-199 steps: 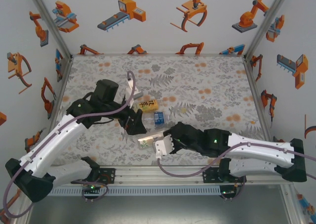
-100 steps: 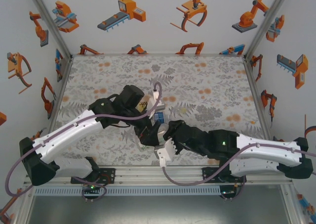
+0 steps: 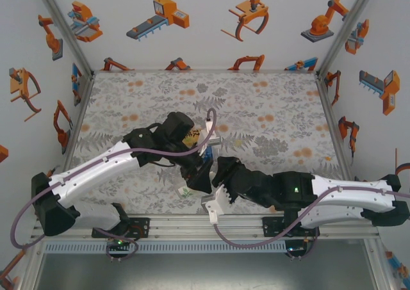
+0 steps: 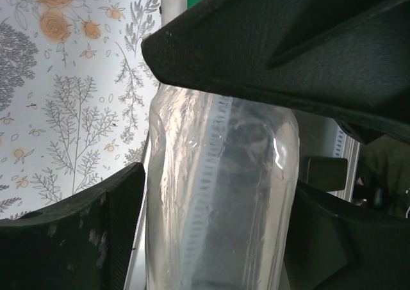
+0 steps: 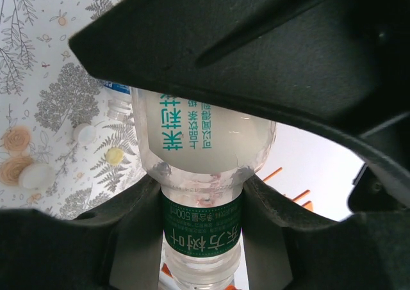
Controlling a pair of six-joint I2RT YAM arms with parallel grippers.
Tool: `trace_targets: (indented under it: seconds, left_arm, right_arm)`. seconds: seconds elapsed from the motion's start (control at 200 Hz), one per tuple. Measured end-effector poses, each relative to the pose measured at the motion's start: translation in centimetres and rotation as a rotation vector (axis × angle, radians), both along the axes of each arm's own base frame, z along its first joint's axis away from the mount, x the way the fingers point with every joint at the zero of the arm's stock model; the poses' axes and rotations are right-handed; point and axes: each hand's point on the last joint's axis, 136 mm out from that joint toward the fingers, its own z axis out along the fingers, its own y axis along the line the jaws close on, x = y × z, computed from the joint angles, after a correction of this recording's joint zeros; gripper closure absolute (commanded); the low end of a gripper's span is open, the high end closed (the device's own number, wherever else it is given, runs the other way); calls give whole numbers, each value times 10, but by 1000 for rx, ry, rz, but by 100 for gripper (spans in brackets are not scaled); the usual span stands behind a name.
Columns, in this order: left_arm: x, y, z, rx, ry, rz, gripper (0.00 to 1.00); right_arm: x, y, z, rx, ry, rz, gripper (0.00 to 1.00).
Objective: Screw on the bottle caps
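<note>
Top external: both arms meet near the front edge of the floral mat point(image 3: 269, 104), with the left gripper point(image 3: 200, 177) and right gripper point(image 3: 221, 175) just beside each other at one bottle, the green-label bottle point(image 3: 186, 189). A yellow-label bottle point(image 3: 190, 138) peeks out behind the left arm; its print is too small to read. Right wrist: the right gripper is clamped on both sides of the green-label bottle, at the waist just past its white label. The white part carries teal Chinese characters; the dark green band carries white ones plus what looks like "500ml". That view adds what top external doesn't resolve: three loose bottle caps point(image 5: 83, 133) on the mat, two white and one yellowish, apart from the held bottle. It also shows the threaded neck of a blue-label bottle point(image 5: 117, 107). Left wrist: the left gripper's fingers are closing around the same bottle's clear body.
</note>
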Motion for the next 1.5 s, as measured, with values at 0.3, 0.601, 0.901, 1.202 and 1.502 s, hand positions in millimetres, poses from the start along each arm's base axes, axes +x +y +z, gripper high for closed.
trace_targets:
  seconds: [0.3,0.601,0.901,1.202,1.502]
  left_arm:
    - [-2,0,-1,7,16,-11,36]
    - [-5,0,-5,26,21,-44,52]
    - [-5,1,-5,23,8,-56,62]
    - [1,4,-9,34,-38,-28,69]
    - [19,28,-15,31,-149,86,74]
  right_arm:
    - [0,-2,1,-15,-24,-1,89]
    - [1,0,-2,-43,-31,-8,89]
    - [1,1,-2,-44,-37,-9,69]
    - [2,2,14,50,-14,-43,31]
    - [7,-16,51,323,124,-169,27]
